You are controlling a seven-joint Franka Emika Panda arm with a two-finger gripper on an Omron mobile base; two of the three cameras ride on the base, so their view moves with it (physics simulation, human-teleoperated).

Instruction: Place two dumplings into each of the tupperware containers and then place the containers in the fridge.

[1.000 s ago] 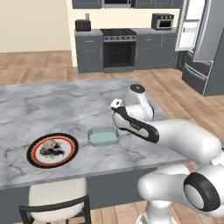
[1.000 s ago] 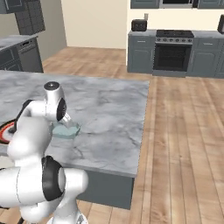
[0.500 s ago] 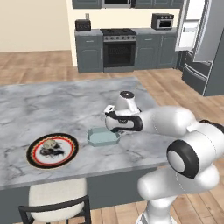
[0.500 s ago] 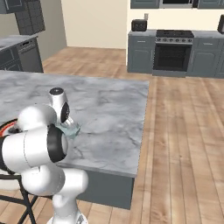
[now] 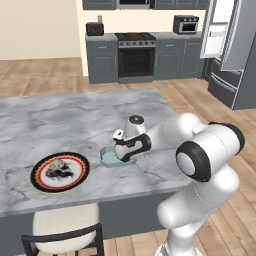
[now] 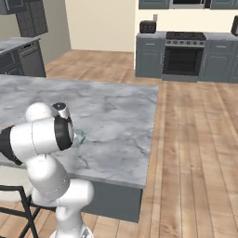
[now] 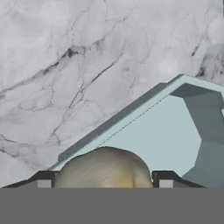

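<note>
The gripper [image 7: 103,183] is down low over the marble counter [image 5: 60,120], and between its two dark finger tips [image 7: 43,181] sits a dumpling [image 7: 104,168], a rounded tan lump filling the gap from one tip to the other; the jaws stand wide and are clasped around it. Directly beneath and just beyond the tool lies a tupperware container [image 7: 175,131], its pale blue-green floor and one raised wall showing under the dumpling, so the dumpling hangs over the box's near edge; whether it touches the floor of the box I cannot tell. From the left base view the hand [image 5: 125,145] is bent down onto that same container [image 5: 107,156], which peeks out on the side of the hand facing the plate; from the right base view a corner of the container [image 6: 79,136] shows just past the arm's elbow. A little farther off from the tool, along the counter, rests a round plate [image 5: 60,172] with a red and black rim, holding a small heap of pale and dark lumps in its middle that are too blurred to count. Below the counter edge near the plate stands a stool [image 5: 62,227] with a pale seat. Well beyond the tool, across the wooden floor, are grey cabinets with a black oven [image 5: 135,57], and off to the far side the fridge [image 5: 235,55] stands with a door open.
</note>
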